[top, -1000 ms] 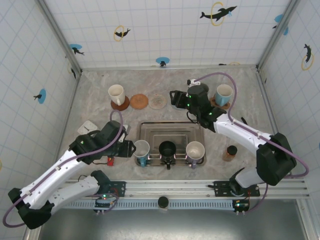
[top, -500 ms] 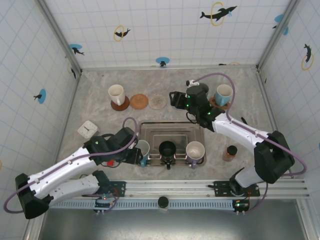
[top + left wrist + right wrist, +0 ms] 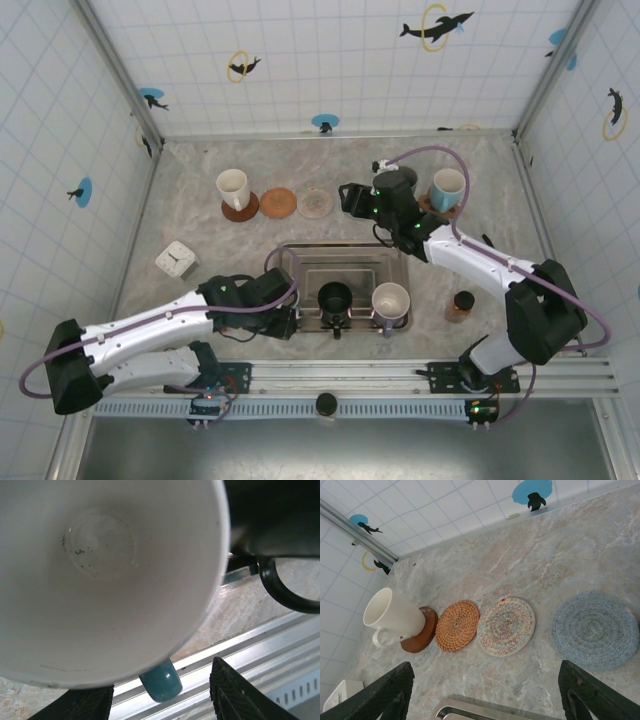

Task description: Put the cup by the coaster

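The cup (image 3: 100, 575) is white inside with a teal handle (image 3: 161, 682) and looms close in the left wrist view. My left gripper (image 3: 157, 702) is open, and its fingertips (image 3: 235, 695) stand apart on either side of the handle without touching it. From above, the left gripper (image 3: 283, 308) covers this cup at the tray's front left corner. Bare coasters lie at the back: an orange wicker coaster (image 3: 457, 625), a multicoloured woven coaster (image 3: 506, 625) and a blue woven coaster (image 3: 595, 628). My right gripper (image 3: 487, 700) hangs open above them, holding nothing.
A metal tray (image 3: 340, 262) holds a black cup (image 3: 334, 297) and a pale cup (image 3: 390, 299). A white cup (image 3: 232, 187) stands on a brown coaster at the back left. At the back right stands a blue cup (image 3: 447, 188). A brown jar (image 3: 461, 305) and a small white clock (image 3: 175, 260) flank the tray.
My left arm has swung right and come down over the teal-handled cup, which now lies under the gripper in the top view. The right arm has barely moved.
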Robot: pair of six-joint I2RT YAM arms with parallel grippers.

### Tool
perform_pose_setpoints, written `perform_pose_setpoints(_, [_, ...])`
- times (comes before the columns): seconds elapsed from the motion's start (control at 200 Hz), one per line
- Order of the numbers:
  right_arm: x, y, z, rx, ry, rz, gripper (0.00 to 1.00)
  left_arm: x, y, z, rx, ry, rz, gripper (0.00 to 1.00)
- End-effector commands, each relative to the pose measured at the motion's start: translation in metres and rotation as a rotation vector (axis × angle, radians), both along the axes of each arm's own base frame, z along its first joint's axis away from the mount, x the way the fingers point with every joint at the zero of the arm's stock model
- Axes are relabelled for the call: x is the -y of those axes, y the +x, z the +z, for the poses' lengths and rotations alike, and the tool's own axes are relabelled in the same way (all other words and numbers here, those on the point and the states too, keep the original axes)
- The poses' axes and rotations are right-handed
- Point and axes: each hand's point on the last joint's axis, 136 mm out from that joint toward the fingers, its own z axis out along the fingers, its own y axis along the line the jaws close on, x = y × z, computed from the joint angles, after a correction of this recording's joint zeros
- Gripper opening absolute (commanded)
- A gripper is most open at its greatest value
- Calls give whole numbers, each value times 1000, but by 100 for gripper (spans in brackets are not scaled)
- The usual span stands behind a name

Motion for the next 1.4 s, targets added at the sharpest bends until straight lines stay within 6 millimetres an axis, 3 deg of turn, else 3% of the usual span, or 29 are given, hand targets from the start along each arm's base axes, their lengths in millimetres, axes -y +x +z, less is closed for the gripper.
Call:
perform_pose_setpoints(0.0, [-5,8,17,31,36,-3,77,-2,5,-9,18,25,46,51])
perform_pose_setpoints(0.511, [-6,8,14,23,35,2,77,-6,16,-27,48,84,99,32])
perform_pose_setpoints(0.896, [-9,10,13,15,38,11,77,-10,21,-21,73,110,117,0])
perform_pose_setpoints(1.131, [-10,10,13,14,36,13,77,-15,34,-5,141,138,152,0])
perform_pose_setpoints(1.392, [-11,10,14,14,38,24,76,-5,54,23,244,106,161,0])
